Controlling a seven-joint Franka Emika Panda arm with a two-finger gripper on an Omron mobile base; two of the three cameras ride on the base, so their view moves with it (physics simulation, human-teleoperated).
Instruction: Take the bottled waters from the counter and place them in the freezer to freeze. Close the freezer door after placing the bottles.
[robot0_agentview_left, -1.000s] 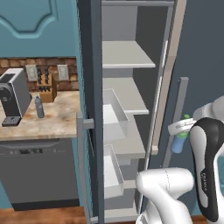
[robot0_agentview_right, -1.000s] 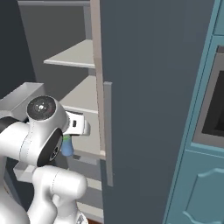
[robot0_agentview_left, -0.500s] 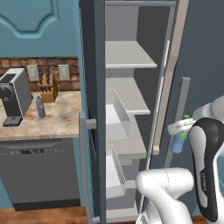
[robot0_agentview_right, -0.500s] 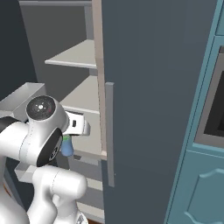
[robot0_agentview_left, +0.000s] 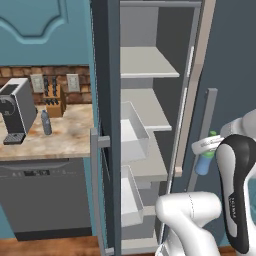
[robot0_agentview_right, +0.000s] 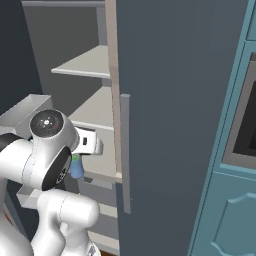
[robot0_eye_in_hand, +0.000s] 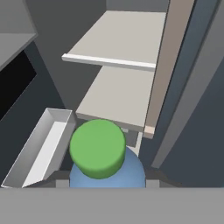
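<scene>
My gripper (robot0_agentview_left: 206, 148) is shut on a clear blue bottled water (robot0_agentview_left: 204, 164) with a green top, held in front of the open freezer (robot0_agentview_left: 150, 115), beside the edge of the closed door on the right. In the hand view the green cap (robot0_eye_in_hand: 97, 148) sits between my fingertips, pointing toward the pale shelves (robot0_eye_in_hand: 118, 94). From the right base view the bottle (robot0_agentview_right: 76, 170) hangs under my hand (robot0_agentview_right: 82, 150), left of the door's bar handle (robot0_agentview_right: 125, 150). A second, duller grey-blue bottle (robot0_agentview_left: 46, 123) stands upright on the counter (robot0_agentview_left: 65, 140).
A coffee machine (robot0_agentview_left: 17, 107) and a knife block (robot0_agentview_left: 55, 95) stand on the counter above the dark dishwasher (robot0_agentview_left: 45, 195). Clear bins (robot0_agentview_left: 132, 132) jut from the inside of the open freezer door. That door's slate edge (robot0_agentview_left: 107, 125) stands left of the opening. A built-in oven (robot0_agentview_right: 245, 125) is at the right.
</scene>
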